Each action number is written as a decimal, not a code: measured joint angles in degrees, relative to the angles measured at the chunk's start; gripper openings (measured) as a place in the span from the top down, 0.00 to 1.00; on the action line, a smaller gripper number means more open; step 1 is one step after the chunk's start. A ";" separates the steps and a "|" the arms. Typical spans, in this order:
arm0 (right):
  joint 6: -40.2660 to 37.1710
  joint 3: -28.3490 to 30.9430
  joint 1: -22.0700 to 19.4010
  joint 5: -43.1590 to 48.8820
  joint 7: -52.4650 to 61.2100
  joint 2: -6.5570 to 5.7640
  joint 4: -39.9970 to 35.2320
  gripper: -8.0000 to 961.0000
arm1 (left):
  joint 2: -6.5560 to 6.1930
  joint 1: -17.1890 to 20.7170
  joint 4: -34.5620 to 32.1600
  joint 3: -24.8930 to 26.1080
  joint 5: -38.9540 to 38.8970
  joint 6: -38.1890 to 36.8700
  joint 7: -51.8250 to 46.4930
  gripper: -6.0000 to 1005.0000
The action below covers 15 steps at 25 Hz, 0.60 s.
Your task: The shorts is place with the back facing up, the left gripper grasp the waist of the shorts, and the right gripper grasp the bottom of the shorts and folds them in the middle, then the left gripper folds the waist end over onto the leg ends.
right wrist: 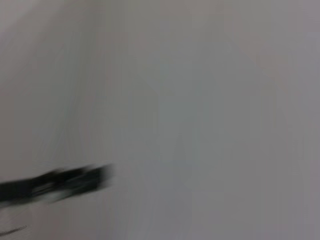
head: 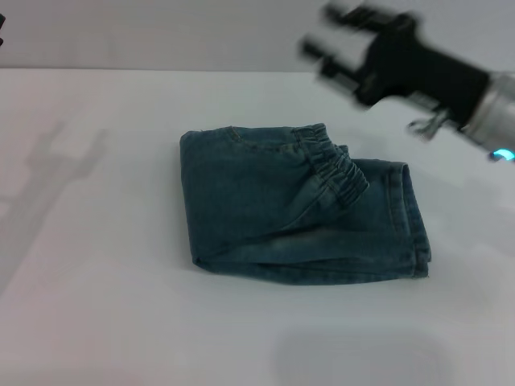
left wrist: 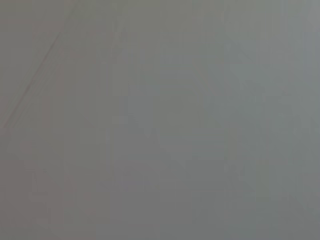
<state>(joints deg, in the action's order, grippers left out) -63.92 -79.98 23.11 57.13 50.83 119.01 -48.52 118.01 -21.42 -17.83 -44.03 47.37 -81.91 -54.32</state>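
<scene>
The blue denim shorts (head: 265,209) lie folded into a compact block in the middle of the white table (head: 96,305). Their ruffled elastic waist (head: 331,165) rests on top, short of the straight stitched leg ends (head: 414,229) at the right. The fold runs along the left side. My right gripper (head: 322,42) hovers above the table behind and to the right of the shorts, open and holding nothing, blurred by motion. A dark blurred finger (right wrist: 55,182) shows in the right wrist view. The left gripper is out of view; the left wrist view shows only plain grey surface.
A shadow of an arm (head: 48,169) falls on the table left of the shorts. The table's far edge (head: 161,71) runs along the back. Bare white surface surrounds the shorts on every side.
</scene>
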 joint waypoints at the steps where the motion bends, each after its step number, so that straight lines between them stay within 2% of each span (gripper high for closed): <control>1: -0.10 0.58 -0.44 -5.25 -4.65 0.05 2.26 0.51 | 0.03 0.14 0.00 0.05 0.00 -0.01 0.03 0.14; 4: -1.59 1.05 -0.91 -19.69 -15.65 0.13 8.56 0.51 | 0.07 0.45 0.00 0.28 0.00 -0.01 0.19 0.14; 10: -11.57 0.71 0.83 -47.73 -35.34 0.24 23.22 0.51 | 0.19 0.94 2.34 1.60 -0.03 -1.77 3.94 0.14; 15: -15.68 1.12 2.54 -58.68 -39.96 0.23 30.84 0.51 | 0.31 0.93 7.21 5.10 -0.09 -6.30 12.24 0.14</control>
<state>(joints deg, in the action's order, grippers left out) -79.60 -78.86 25.65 -1.56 10.86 119.24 -17.68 118.32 -20.49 -10.62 -38.92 47.28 -88.21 -42.07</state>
